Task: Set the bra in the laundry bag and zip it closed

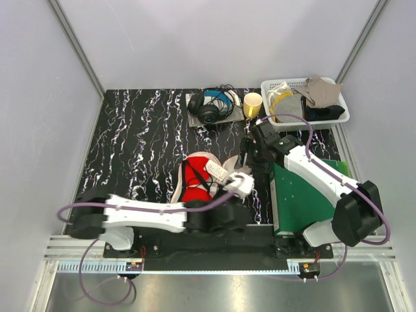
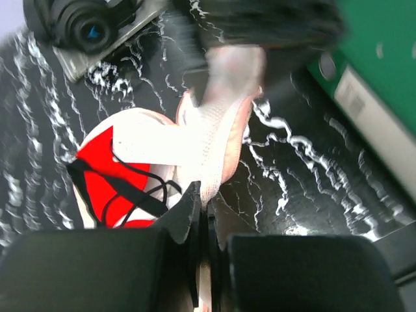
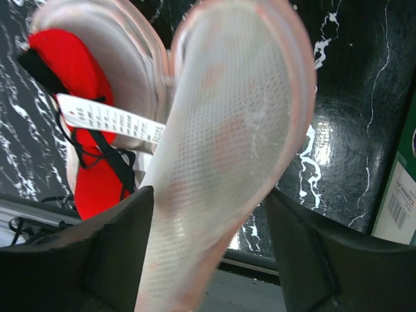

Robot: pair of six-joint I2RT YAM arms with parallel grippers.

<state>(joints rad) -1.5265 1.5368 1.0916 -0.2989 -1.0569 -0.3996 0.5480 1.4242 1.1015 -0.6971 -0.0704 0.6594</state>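
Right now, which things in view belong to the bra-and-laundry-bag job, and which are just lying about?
Job in hand: bra; laundry bag; left gripper, shut on the bag's edge; right gripper, open around one lobe.
Lying about: headphones; yellow cup; white basket; green board.

Light was pretty bright and even; the table (image 3: 354, 84) had glare just beside the laundry bag (image 2: 218, 143), whose far end looked blurry.
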